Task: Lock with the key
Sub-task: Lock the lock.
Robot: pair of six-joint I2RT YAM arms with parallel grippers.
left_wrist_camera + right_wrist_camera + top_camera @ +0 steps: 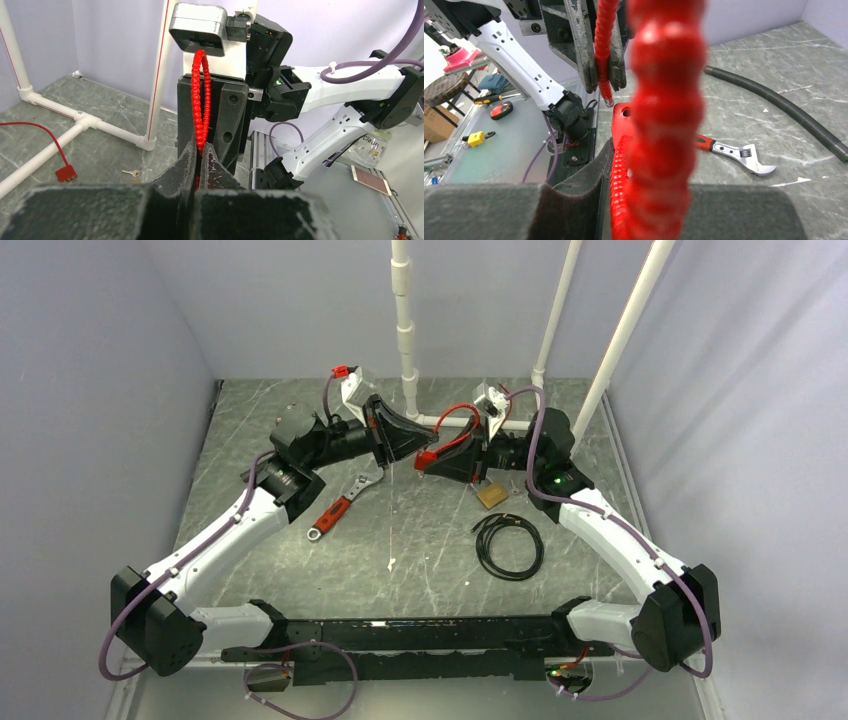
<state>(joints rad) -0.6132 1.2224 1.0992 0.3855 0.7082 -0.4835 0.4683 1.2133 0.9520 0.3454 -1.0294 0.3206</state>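
A red cable lock (427, 459) with a ribbed red cable (455, 420) hangs between my two grippers above the back of the table. My left gripper (200, 150) is shut on the cable (201, 100) near its free end, as the right wrist view also shows (602, 60). My right gripper (624, 165) is shut on the lock's red body (623, 120), with the cable looping blurred in front of the camera (664, 100). A small silver key (132, 173) lies on the table near the white pipe foot, apart from both grippers.
A brass padlock (491, 496) and a coiled black cable (508, 545) lie under the right arm. A red-handled wrench (342, 508) lies under the left arm. White pipes (405, 330) stand at the back. A red tag on a thin wire (66, 173) lies by the pipes.
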